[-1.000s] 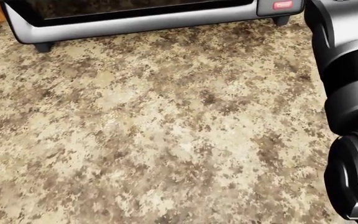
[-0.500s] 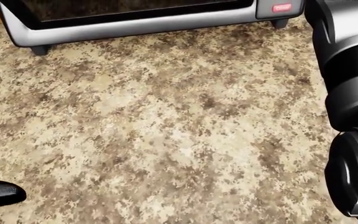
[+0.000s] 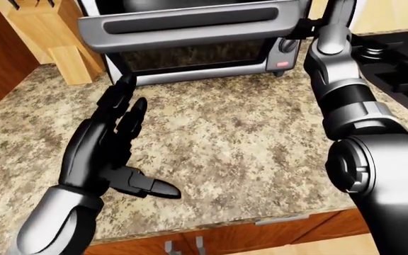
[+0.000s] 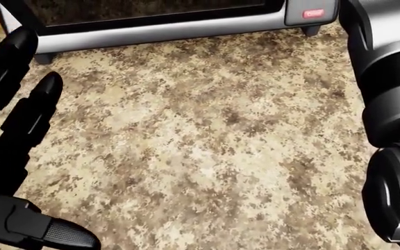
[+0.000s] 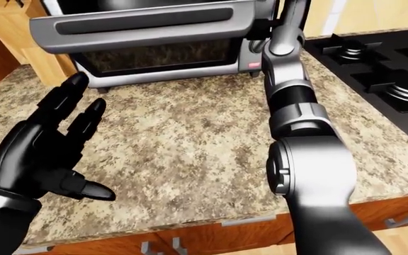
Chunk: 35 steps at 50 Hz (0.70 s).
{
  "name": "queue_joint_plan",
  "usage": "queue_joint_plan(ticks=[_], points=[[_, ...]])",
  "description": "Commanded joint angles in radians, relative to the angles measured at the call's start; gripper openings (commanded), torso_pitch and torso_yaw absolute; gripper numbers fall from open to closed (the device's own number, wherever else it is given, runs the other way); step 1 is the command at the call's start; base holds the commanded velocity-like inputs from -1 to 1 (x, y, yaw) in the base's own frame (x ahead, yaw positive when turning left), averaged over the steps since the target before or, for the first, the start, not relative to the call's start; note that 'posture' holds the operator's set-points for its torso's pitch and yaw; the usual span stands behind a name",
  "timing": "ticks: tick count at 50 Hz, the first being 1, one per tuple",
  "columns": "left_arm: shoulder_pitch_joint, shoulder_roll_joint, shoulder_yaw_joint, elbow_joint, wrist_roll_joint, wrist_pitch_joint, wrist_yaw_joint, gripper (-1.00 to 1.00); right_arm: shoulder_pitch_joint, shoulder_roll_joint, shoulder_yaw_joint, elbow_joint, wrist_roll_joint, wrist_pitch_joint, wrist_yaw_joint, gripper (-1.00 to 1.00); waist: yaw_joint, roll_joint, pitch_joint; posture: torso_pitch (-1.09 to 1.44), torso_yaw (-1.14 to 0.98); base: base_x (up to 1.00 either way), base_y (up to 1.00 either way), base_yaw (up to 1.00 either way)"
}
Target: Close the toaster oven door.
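Closest thing in the left-eye view is the left robot hand (image 3: 112, 146), down around 8 o'clock, palm turned inward with the fingers (image 3: 122, 103) spread and straight and the thumb poking off to the right, not gripping anything, just hovering over the speckled granite tabletop (image 3: 218, 138). The head view also catches that hand, with separate fingers and thumb, along its left edge. Over at 3 to 4 o'clock the right arm (image 3: 345, 106) fills the frame, big grey shoulder joint low and the forearm running up toward 1 o'clock. The right robot hand (image 5: 275, 21) is up by the right end of the oven door, but the forearm mostly hides it so I honestly can't tell if the fingers are spread or closed on anything. Past the bare stretch of tabletop, at 12 o'clock, sits the toaster oven (image 3: 204, 58), silver body with a small red button (image 3: 281, 64) at its lower right. The toaster oven door (image 3: 190, 24) isn't closed, it's swung out partway with its dark handle (image 3: 190, 21) facing the camera and the glass front showing underneath. A wooden knife block (image 3: 45, 37) stands just left of the oven around 10 o'clock, and a black stove (image 5: 381, 64) with burners sits at 2 o'clock in the right-eye view.
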Motion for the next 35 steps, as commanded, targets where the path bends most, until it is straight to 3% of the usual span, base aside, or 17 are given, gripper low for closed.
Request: queue_joint_plan(ticks=[1, 20, 35], points=[[-0.022, 0.011, -0.004, -0.001, 0.041, -0.034, -0.024, 1.0, -0.077, -0.009, -0.003, -0.087, 0.009, -0.07, -0.012, 1.0, 0.006, -0.011, -0.04, 0.0, 0.0, 0.0, 0.0, 0.0], [-0.197, -0.055, -0.158, 0.159, 0.207, -0.049, -0.128, 1.0, -0.082, -0.01, -0.004, -0.082, 0.01, -0.069, -0.011, 1.0, 0.012, -0.03, -0.041, 0.0, 0.0, 0.0, 0.0, 0.0], [-0.293, -0.066, -0.187, 0.273, 0.269, -0.063, -0.235, 1.0, -0.082, -0.014, -0.005, -0.081, 0.01, -0.07, -0.009, 1.0, 0.014, -0.038, -0.039, 0.0, 0.0, 0.0, 0.0, 0.0]])
